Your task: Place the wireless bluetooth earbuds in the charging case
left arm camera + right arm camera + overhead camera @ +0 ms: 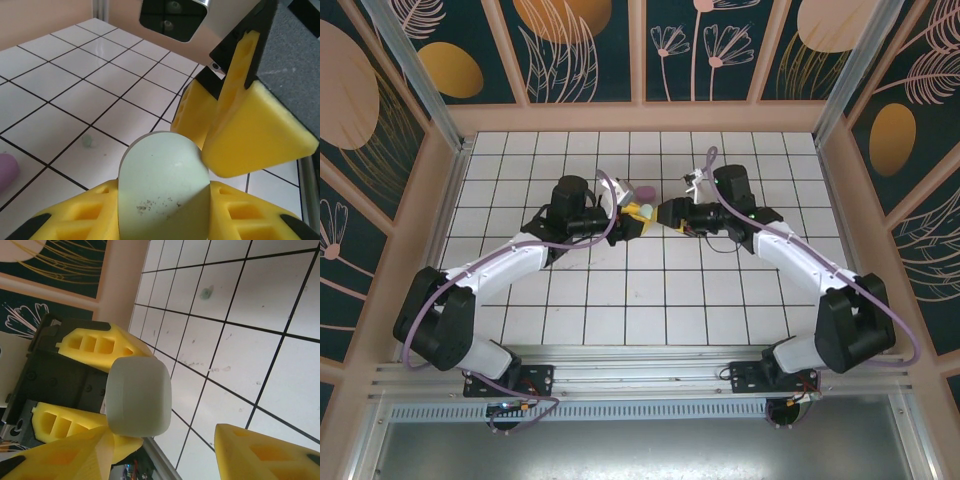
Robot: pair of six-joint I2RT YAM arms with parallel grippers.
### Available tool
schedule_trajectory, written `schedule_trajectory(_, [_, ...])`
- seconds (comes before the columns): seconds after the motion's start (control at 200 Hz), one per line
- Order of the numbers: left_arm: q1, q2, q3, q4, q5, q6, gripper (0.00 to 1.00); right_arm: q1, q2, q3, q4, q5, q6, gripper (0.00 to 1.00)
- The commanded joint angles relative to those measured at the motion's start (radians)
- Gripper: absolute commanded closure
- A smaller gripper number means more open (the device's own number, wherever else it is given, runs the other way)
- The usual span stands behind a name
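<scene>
Left claw (164, 192) is clamped on the charging case (139, 396), a pale mint rounded shell pinched between both yellow fingers. It is held up off the tiled table (620, 320), around mid-table. My guess at why: one arm holds the case in the air so the other can take it.

Right claw (162, 437) has its jaws apart with the case at the gap between them, not yet gripped. It faces the case head-on, and one finger's tip is just beside the shell, maybe touching. I can't tell for sure. Likely it's lining up to take the case, judging by the pose.

Case contents are hidden. The shell looks like one smooth lump from both wrist views, with no seam or open lid I can make out, so I can't say whether anything sits inside.

One flat mint smudge marks a tile, well apart from both claws. A pink rounded thing (6, 172) rests on the table near the left claw. It could be a bud or a second case, it's cut off, so unclear.

Task looks early: the right claw needs to take the case next.
</scene>
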Motion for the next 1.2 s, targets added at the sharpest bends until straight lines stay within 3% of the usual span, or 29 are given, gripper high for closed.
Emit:
schedule_trajectory(0.0, [-0.005, -0.002, 0.029, -0.035, 0.078, 0.028, 0.81, 0.009, 0.031, 0.049, -0.028, -0.005, -0.037, 0.45])
schedule_trajectory(0.34, [-0.007, 0.000, 0.076, -0.090, 0.095, 0.035, 0.81, 0.043, 0.100, 0.135, -0.036, -0.054, -0.039, 0.47])
schedule_trajectory(0.51, [-0.006, 0.010, 0.104, -0.109, 0.075, 0.031, 0.77, 0.060, 0.118, 0.146, -0.042, -0.083, -0.026, 0.73])
schedule_trajectory(0.576, [-0.006, 0.015, 0.118, -0.127, 0.051, 0.035, 0.72, 0.057, 0.110, 0.141, -0.038, -0.078, -0.009, 0.80])
schedule_trajectory(0.691, [-0.004, -0.010, 0.128, -0.130, -0.020, 0.027, 0.52, 0.051, 0.084, 0.126, -0.003, -0.077, 0.039, 0.84])
schedule_trajectory(0.851, [-0.003, -0.114, 0.053, 0.011, -0.108, -0.019, 0.36, 0.025, 0.020, 0.065, 0.125, -0.080, 0.169, 0.85])
schedule_trajectory(1.031, [-0.002, -0.214, -0.061, 0.183, -0.086, -0.043, 0.34, -0.015, -0.053, 0.004, 0.284, -0.089, 0.345, 0.84])
schedule_trajectory(1.196, [-0.003, -0.266, -0.223, 0.511, -0.031, -0.089, 0.34, -0.016, -0.087, 0.003, 0.364, -0.093, 0.447, 0.84])
